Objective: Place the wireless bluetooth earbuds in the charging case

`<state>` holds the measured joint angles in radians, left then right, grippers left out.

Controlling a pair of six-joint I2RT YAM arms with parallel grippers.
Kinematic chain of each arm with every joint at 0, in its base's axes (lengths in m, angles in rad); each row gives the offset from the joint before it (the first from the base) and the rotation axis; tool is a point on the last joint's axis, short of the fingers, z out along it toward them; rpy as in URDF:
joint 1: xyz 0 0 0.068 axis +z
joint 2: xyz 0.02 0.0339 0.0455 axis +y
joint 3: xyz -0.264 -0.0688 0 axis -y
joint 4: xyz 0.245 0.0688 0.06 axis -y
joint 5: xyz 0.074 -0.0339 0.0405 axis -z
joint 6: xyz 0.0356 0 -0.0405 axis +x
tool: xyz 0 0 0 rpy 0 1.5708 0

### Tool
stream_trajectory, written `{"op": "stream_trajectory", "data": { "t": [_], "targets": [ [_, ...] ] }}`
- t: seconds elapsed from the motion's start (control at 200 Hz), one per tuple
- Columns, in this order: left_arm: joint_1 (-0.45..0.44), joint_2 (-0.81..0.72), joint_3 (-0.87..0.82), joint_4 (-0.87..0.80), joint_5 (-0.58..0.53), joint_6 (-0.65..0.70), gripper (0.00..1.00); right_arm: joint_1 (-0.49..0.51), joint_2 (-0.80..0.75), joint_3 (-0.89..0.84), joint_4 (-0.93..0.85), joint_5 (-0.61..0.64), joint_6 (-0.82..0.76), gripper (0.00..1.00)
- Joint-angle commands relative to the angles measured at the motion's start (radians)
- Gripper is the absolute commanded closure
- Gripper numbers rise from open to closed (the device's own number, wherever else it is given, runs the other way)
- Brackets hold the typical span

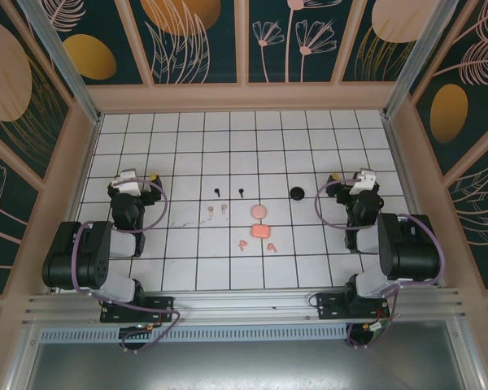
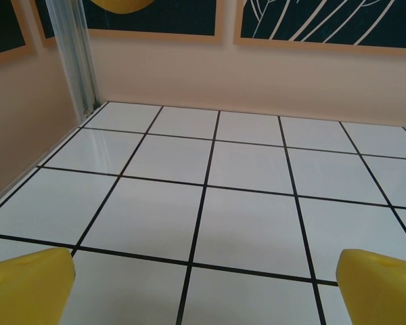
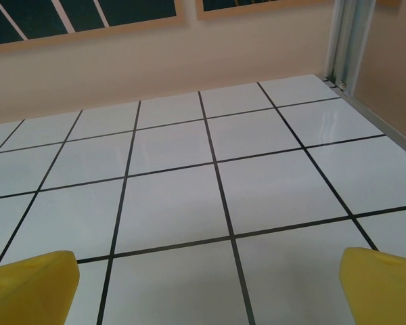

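Note:
On the white tiled floor [image 1: 187,260], seen from the top, lie three pairs of tiny earbuds: black ones [image 1: 217,192] toward the back, pale pinkish-white ones [image 1: 212,210] below them, and coral pink ones [image 1: 242,244] nearest the arms. Three charging cases sit close by: a pale pink one [image 1: 260,211], a coral pink one [image 1: 261,231] and a black one [image 1: 298,192]. My left gripper [image 1: 138,174] [image 2: 206,291] hangs open at the left, well apart from them. At the right, my right gripper [image 1: 350,175] [image 3: 210,291] is open too. Bare tile lies between the yellow fingers [image 2: 27,288] [image 3: 382,284].
Peach walls [image 1: 244,97] with dark floral panels close the floor at the back and on both sides. A metal post [image 2: 74,54] stands in the back left corner and another post [image 3: 348,40] in the back right. An aluminium rail [image 1: 244,305] runs along the near edge.

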<state>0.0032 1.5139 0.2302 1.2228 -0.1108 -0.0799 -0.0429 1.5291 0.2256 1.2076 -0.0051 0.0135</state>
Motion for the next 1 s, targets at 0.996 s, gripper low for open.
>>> {"op": "stream_trajectory", "data": {
  "t": [0.996],
  "targets": [
    [-0.008, -0.41, 0.45, -0.957, 0.157, -0.452, 0.01, 0.142, -0.446, 0.452, -1.271, -0.137, 0.372, 0.01]
  ]
}}
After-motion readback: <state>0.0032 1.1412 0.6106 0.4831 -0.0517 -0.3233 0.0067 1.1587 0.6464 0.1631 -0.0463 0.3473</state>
